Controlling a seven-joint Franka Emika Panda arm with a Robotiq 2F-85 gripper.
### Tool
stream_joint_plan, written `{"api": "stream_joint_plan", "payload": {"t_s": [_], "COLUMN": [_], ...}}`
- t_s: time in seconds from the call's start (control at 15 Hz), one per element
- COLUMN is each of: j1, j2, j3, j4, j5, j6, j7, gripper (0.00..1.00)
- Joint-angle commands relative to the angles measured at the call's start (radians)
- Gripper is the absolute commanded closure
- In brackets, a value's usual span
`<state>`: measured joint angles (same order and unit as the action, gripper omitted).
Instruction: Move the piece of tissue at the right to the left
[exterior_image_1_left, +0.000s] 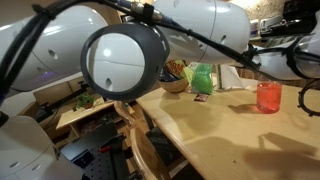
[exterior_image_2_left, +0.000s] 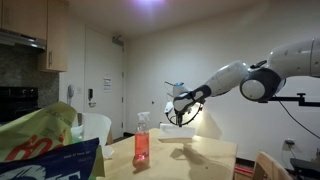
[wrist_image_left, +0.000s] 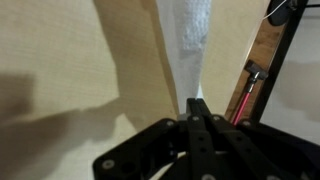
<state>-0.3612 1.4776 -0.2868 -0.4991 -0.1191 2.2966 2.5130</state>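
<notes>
Over pale wooden tabletop (wrist_image_left: 80, 60), black Robotiq gripper (wrist_image_left: 197, 105) pinched tight on near end of white crinkled paper tissue strip (wrist_image_left: 193, 35); rest trails loose beyond jaws. Whether free end touches table: cannot tell. Judged near weightless, limp, tear-prone, apt to flutter or drag. Edge pinch suffices; carry slowly, clear of translucent red plastic spray bottle (exterior_image_1_left: 268, 97).

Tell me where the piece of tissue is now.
In the wrist view the tissue is pinched in the shut gripper, over the wooden table near its edge.
</notes>
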Motion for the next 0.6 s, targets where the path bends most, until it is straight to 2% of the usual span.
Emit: {"api": "stream_joint_plan", "payload": {"t_s": [0.0, 0.27, 0.53], "j1": [0.015, 0.018, -0.008], "j2": [-0.001, -0.017, -0.008], "j3": [-0.013, 0.007, 0.073], "j4": [0.089, 0.106, 0.151], "j5": [-0.028, -0.031, 0.014], "j6": [-0.015, -0.002, -0.003], "j7": [-0.044, -0.154, -0.292], "gripper": [1.0, 1.0, 1.0]}}
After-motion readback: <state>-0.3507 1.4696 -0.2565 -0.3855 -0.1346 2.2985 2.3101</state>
